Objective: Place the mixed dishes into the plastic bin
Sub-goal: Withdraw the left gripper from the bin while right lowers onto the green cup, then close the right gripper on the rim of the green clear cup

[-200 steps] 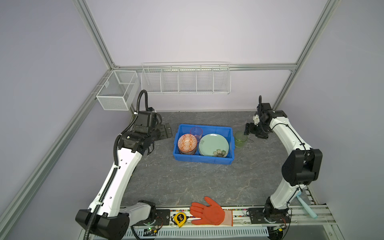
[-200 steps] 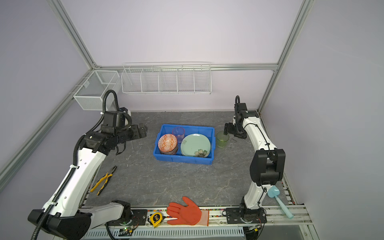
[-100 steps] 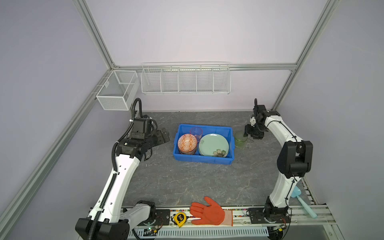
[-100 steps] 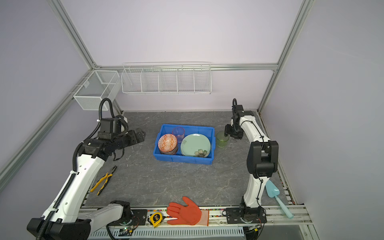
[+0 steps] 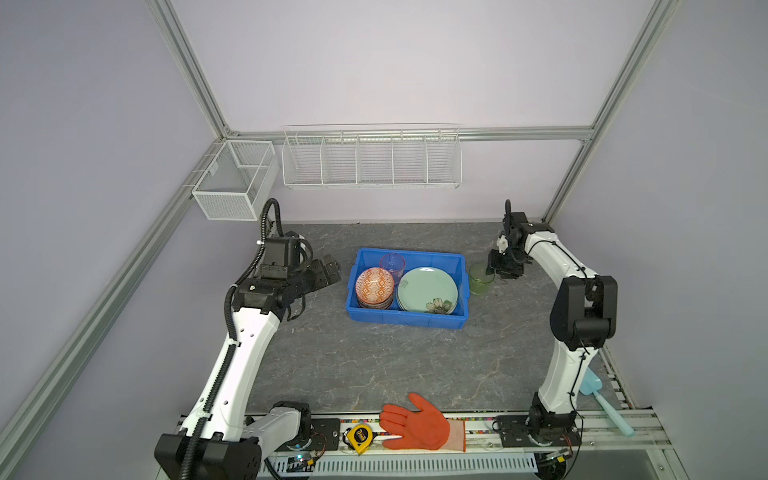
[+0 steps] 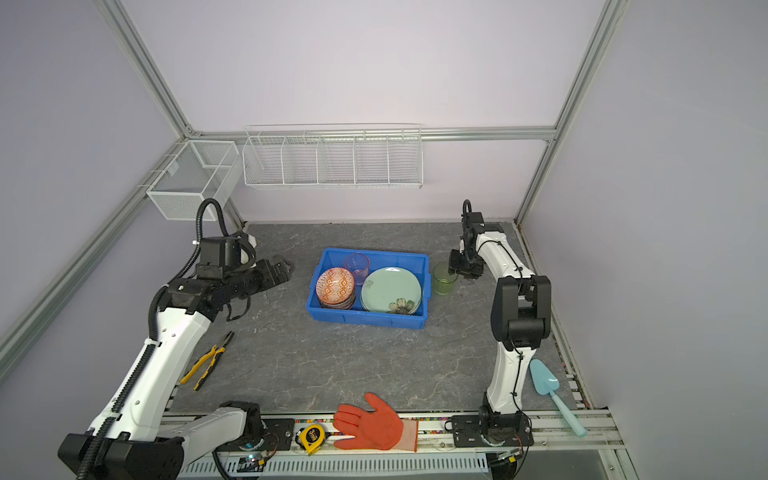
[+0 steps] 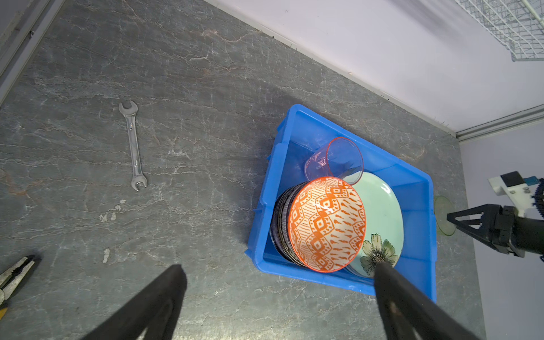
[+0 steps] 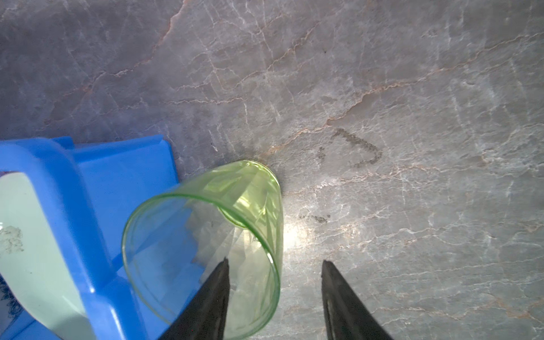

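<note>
right wrist view gives us the key fact: the green cup [image 8: 206, 235] stands upright on the surface [image 8: 382, 88], just beside the bin [image 8: 88, 235] and outside its end wall. the right end effector [image 8: 273, 262] straddles the near side of the cup's rim, with one finger [image 8: 212, 303] inside the cup and the other outside. we see a gap on each side of the cup's wall, so this end effector is released, not yet pinching, and the cup sits on the surface.

in the left wrist view the bin is well filled. the orange bowl [image 7: 326, 223] tops a stack of darker bowls, the mint plate [image 7: 382, 212] lies next to that stack, and the pink cup [image 7: 335, 159] stands in the corner behind the bowls. we cannot tell how many plates lie under the mint one.

the left end effector [image 7: 279, 266] hangs above the surface on the other side of the bin, spread wide and holding nothing.

in both top views we find no other dish outside the bin. what else lies about is a wrench [image 7: 133, 144], pliers [image 6: 205, 363], a tape measure, a scoop and a glove [image 6: 374, 424], none of them ours to pack.

we judge the task nearly done. the green cup looks like the last dish, and what is left is to pinch its wall, lift it over the rim and set it inside.
</note>
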Robot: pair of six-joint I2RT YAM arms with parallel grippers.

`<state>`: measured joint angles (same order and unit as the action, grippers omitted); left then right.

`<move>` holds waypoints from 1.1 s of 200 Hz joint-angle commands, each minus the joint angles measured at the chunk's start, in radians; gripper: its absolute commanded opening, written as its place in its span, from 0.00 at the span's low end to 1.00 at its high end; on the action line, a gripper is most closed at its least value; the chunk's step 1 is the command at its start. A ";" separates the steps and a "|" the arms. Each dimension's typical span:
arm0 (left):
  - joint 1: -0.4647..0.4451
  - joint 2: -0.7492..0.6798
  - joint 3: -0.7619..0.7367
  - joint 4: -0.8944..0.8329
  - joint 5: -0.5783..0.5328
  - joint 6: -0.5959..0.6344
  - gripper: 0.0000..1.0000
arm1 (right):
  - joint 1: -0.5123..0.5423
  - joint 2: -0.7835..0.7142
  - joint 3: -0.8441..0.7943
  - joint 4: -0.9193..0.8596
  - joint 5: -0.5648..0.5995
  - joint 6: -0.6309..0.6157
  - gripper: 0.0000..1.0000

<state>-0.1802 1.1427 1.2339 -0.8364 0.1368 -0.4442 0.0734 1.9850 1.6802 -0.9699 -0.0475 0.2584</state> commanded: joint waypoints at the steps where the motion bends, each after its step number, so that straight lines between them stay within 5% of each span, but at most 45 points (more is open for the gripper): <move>1: 0.007 0.006 0.004 0.012 0.012 -0.014 0.99 | -0.004 0.018 -0.014 0.005 -0.013 0.001 0.49; 63: 0.010 0.015 0.001 0.015 0.015 -0.017 0.99 | -0.001 0.027 -0.017 0.047 0.001 -0.001 0.32; 220: 0.016 0.033 -0.024 0.031 0.027 -0.022 0.99 | -0.001 0.046 -0.002 0.035 0.006 -0.029 0.10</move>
<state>-0.1703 1.1782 1.2228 -0.8154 0.1585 -0.4595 0.0734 2.0281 1.6726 -0.9234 -0.0460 0.2531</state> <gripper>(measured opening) 0.994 0.116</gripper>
